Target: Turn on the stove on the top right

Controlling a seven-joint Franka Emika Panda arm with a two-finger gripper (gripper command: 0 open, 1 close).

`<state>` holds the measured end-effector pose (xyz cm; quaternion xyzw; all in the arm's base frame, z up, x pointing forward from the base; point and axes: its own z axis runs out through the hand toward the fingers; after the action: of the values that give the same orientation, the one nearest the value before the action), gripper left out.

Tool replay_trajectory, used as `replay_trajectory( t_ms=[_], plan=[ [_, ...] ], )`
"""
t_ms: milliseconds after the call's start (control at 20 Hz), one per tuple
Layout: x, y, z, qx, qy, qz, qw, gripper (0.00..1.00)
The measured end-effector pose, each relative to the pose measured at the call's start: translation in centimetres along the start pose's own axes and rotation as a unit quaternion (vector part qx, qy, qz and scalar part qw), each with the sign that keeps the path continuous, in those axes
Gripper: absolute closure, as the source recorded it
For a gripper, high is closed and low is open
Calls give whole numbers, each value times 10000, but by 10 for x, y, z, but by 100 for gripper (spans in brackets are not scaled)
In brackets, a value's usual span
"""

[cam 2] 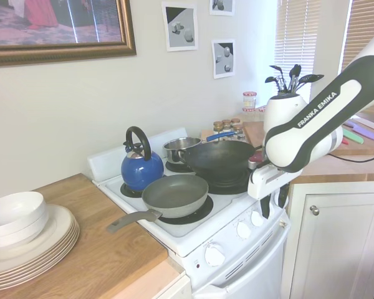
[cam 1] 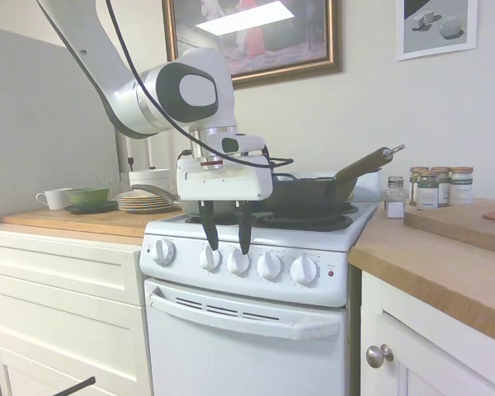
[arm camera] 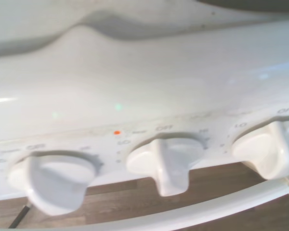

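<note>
1. A stack of plates (cam 1: 143, 200) sits on the wooden counter (cam 1: 82, 219) left of the stove (cam 1: 247, 322), clear of the burners
2. The gripper (cam 1: 226, 245) hangs fingers-down over the knob row, parted and holding nothing, probably lining up on one knob (cam 1: 238, 261)
3. The knob row runs left to right across the front panel, facing into the room
4. The wok (cam 1: 305, 194) sits on the right burners, handle pointing right
</note>
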<state>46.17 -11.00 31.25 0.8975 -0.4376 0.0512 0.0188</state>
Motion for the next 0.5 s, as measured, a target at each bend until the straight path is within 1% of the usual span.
replay_trajectory(
  t_ms=[300,500],
  plan=[
    [7,4,5,-18,143,-61,9999,100],
    [13,8,8,-11,204,-29,9998,100]
  ],
)
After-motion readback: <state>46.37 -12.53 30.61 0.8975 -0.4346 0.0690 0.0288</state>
